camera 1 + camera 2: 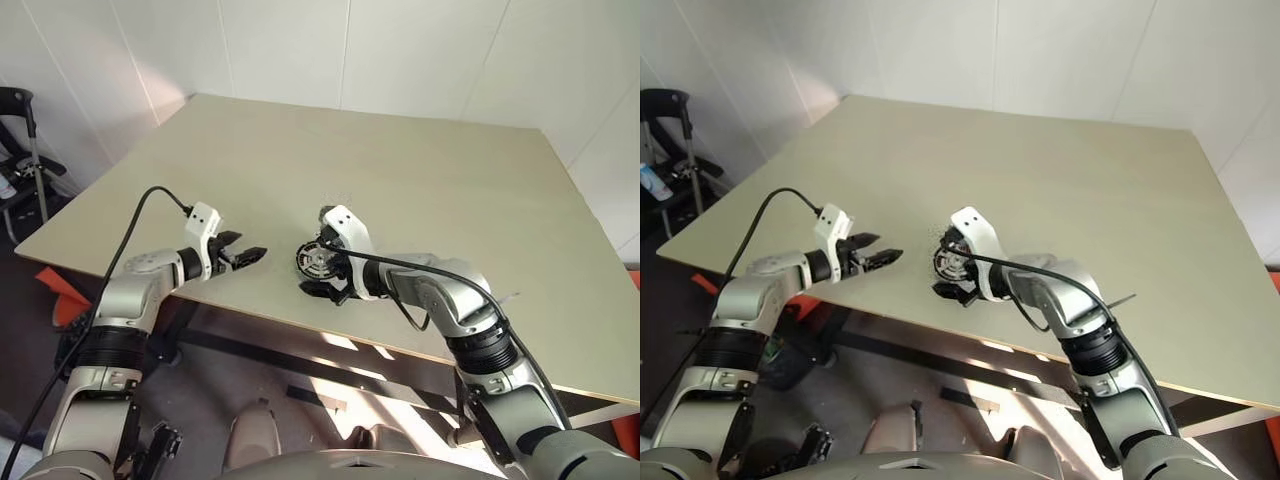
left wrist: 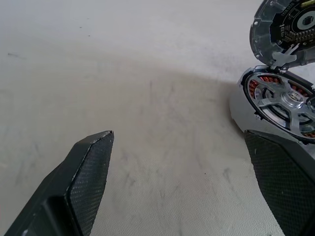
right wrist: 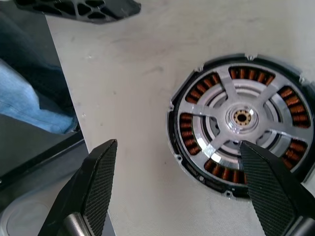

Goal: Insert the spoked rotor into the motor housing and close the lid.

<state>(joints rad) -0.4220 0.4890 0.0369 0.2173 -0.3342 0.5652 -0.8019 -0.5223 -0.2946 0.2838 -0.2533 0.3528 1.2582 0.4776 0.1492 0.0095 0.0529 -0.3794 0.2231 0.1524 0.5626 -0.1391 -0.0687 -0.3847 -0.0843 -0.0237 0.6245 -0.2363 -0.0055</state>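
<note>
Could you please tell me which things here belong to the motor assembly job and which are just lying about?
Job: spoked rotor, seated in the motor housing; lid, standing up at its edge; left pincer and right pincer, both open.
Lying about: table; black frame beside it; a person's denim leg.

Looks like a bare lab or test room: plain white panelled walls, one large pale wooden table on a metal frame, grey floor, a black chair at the left, orange bins beneath.
</note>
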